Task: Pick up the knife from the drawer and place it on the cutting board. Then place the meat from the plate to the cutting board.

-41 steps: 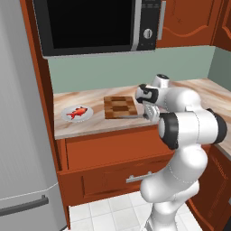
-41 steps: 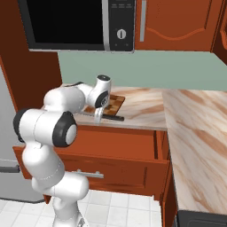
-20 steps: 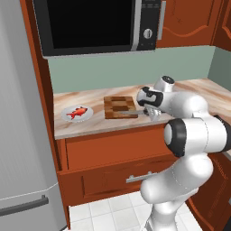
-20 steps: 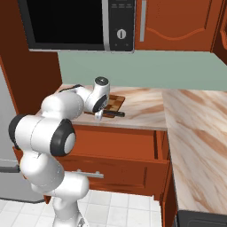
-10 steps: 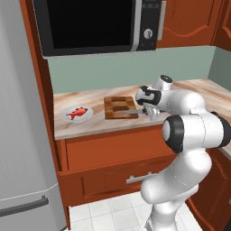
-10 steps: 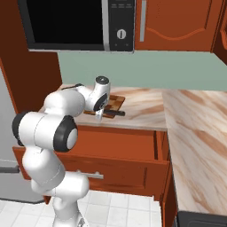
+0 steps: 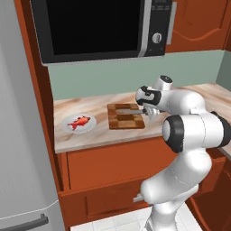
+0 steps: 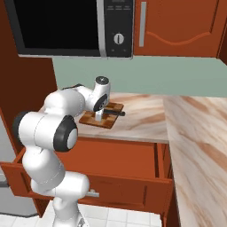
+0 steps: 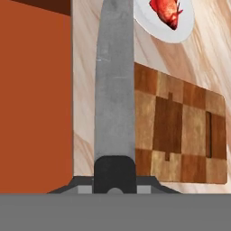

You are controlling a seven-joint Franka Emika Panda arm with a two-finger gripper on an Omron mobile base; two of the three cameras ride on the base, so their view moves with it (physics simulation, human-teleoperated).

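In the hand view the knife (image 9: 114,90) runs off the top edge, hiding its tip. The plate (image 9: 155,23) and meat (image 9: 166,12) are cropped there too.

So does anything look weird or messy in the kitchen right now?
Nothing is spilled or broken. The drawer hangs open below the counter, and the gripper holds the knife over the cutting board. The meat sits on its plate.
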